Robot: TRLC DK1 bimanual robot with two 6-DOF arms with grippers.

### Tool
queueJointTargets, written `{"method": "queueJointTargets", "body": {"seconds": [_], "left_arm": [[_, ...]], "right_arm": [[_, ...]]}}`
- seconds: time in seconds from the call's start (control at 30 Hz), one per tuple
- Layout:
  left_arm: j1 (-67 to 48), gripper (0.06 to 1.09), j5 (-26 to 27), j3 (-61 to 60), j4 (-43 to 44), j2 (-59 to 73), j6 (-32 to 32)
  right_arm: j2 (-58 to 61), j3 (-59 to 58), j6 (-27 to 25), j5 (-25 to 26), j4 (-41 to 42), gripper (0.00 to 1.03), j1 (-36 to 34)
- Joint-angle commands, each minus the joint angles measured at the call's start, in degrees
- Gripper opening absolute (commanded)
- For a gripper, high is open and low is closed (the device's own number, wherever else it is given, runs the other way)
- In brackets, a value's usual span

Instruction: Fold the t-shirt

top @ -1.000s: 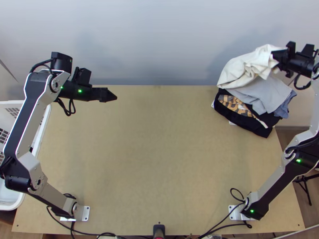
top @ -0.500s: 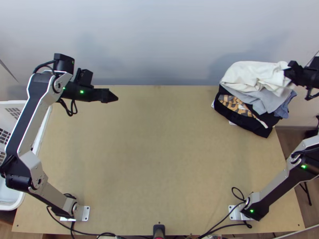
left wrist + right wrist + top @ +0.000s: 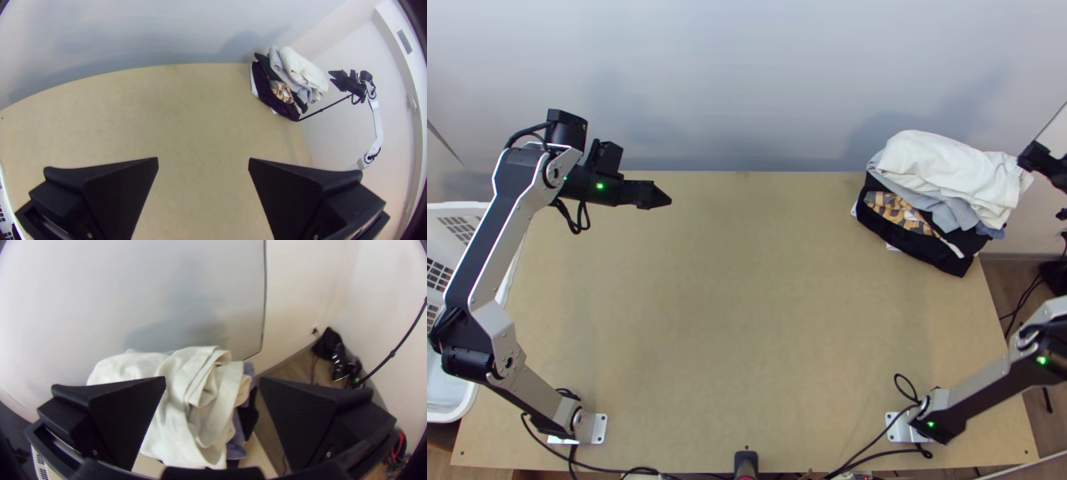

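1. See the white t-shirt [image 3: 947,164] lying on top of the clothes pile [image 3: 907,242], at the far right corner of the table [image 3: 747,320]. Seems gathered into a compact bundle, probably folded already, though loosely.

2. Beneath it, in the top view: a light grey garment [image 3: 935,204], some blue cloth [image 3: 993,232], an orange-and-black patterned garment [image 3: 895,210] and a black garment [image 3: 887,232] near the bottom.

3. Count as done, to judge by this: folding, most likely, and placing on the pile. Free of both claws, too.

4. Note the right claw [image 3: 212,378] wide apart, gripping nothing, just beside the end of the t-shirt on the pile's outer side. Note the left claw [image 3: 203,158] also wide apart with nothing between, over the far left part of the table, well apart from the pile.

5. Neatness less certain: smooth and rounded over the top, but rumpled with ridges and loops of cloth towards the right claw. Cannot count the folds or make out sleeves and collar.

6. Left to do, at most: flatten or tuck that rumpled end, then draw the right claw clear. Worth watching for a slide outward, with the end lying close to the table's right side.
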Motion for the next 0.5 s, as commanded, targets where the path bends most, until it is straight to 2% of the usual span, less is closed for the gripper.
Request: {"method": "queueJointTargets", "body": {"seconds": [0.0, 0.13, 0.2, 0.27, 0.33, 0.47], "left_arm": [[0.4, 1.04, 0.1, 0.0, 0.1, -0.1, 0.4], [1.6, 1.04, 0.1, 0.4, 0.8, -0.1, -0.8], [2.6, 1.04, 0.1, 0.5, 1.5, 0.0, -2.0], [3.4, 1.04, 0.1, 0.5, 2.6, 0.0, -3.7], [4.1, 1.04, 0.1, 0.7, 3.0, -0.1, -4.5], [5.2, 1.04, 0.0, 1.1, 3.0, -1.1, -4.6]], "right_arm": [[-10.5, -12.0, -6.9, 15.3, 15.4, 1.00, 3.1], [-18.4, -21.1, -8.7, 16.1, 30.3, 1.00, 10.9], [-19.9, -27.7, -9.9, 18.0, 38.0, 1.00, 16.4], [-19.0, -36.1, -12.7, 21.5, 49.8, 0.99, 20.0], [-16.0, -44.0, -14.3, 23.0, 64.0, 0.99, 20.4], [-8.2, -53.6, -14.0, 23.9, 78.0, 0.99, 17.5]]}}
